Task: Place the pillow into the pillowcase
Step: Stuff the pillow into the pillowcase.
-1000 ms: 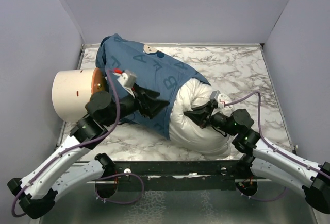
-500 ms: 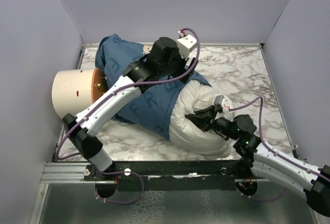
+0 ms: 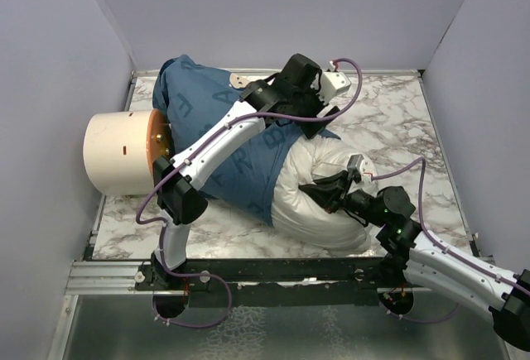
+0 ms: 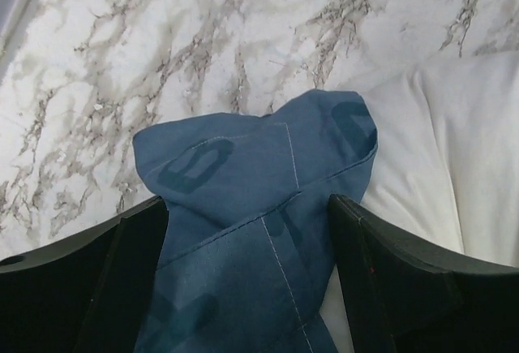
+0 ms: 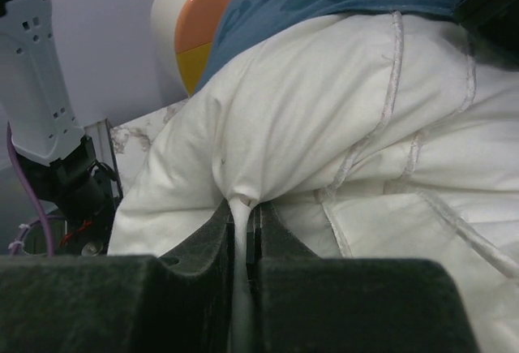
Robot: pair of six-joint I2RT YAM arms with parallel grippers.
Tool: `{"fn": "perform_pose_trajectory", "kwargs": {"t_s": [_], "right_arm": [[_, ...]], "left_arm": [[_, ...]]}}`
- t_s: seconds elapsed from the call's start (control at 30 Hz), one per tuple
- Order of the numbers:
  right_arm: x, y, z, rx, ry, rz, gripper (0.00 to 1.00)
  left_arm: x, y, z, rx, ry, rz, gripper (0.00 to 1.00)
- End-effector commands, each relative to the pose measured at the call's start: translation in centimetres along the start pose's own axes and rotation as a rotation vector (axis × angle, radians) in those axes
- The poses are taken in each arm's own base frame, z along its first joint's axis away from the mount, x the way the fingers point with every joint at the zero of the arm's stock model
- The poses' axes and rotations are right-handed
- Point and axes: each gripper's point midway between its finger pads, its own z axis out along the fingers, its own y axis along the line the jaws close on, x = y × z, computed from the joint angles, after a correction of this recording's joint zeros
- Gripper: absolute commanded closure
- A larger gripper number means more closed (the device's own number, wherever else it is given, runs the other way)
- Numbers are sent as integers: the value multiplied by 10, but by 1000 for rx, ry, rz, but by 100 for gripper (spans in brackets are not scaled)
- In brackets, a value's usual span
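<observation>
Right gripper pinches pillow; left gripper straddles pillowcase.

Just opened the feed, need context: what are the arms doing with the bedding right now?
Pillow stuffing, partway done. The right gripper is shut on a pinched fold of the white pillow, whose near-right end sticks out of the blue pillowcase. The left arm reaches across to the far side. The left gripper is open, its fingers either side of a bunched pillowcase edge above the marble table, not closed on it.
</observation>
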Motion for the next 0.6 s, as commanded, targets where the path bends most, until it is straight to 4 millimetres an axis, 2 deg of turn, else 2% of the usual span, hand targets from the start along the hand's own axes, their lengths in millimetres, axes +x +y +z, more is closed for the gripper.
{"fn": "perform_pose_trajectory", "kwargs": {"t_s": [0.0, 0.07, 0.1, 0.13, 0.2, 0.23, 0.27, 0.33, 0.4, 0.5, 0.53, 0.57], "right_arm": [[89, 1, -28, 31, 296, 146, 99], [89, 1, -28, 30, 295, 146, 99], [88, 1, -28, 30, 294, 146, 99], [88, 2, -29, 30, 293, 147, 99], [88, 1, -29, 36, 294, 146, 99], [88, 0, -29, 43, 297, 148, 99], [89, -2, -30, 52, 300, 150, 99], [91, -7, -31, 87, 309, 155, 99], [88, -19, -29, 162, 301, 165, 99], [62, -46, -23, 331, 214, 173, 99], [45, -56, -19, 377, 171, 141, 99], [26, -65, -14, 422, 127, 100, 99]], "left_arm": [[11, -11, -1, 56, 63, 23, 20], [15, -1, 2, 2, 85, 16, 29], [18, 3, 4, -19, 99, 16, 41], [19, 6, 5, -38, 108, 11, 57], [14, 8, 5, -52, 99, -6, 95], [6, 9, 2, -56, 76, -25, 100], [-6, 8, -2, -54, 41, -49, 100], [-38, 1, -16, -23, -74, -107, 100], [-75, -15, -36, 66, -209, -165, 100], [-124, -52, -72, 272, -393, -246, 100], [-143, -63, -88, 330, -476, -249, 100], [-154, -77, -101, 392, -524, -262, 100]]}}
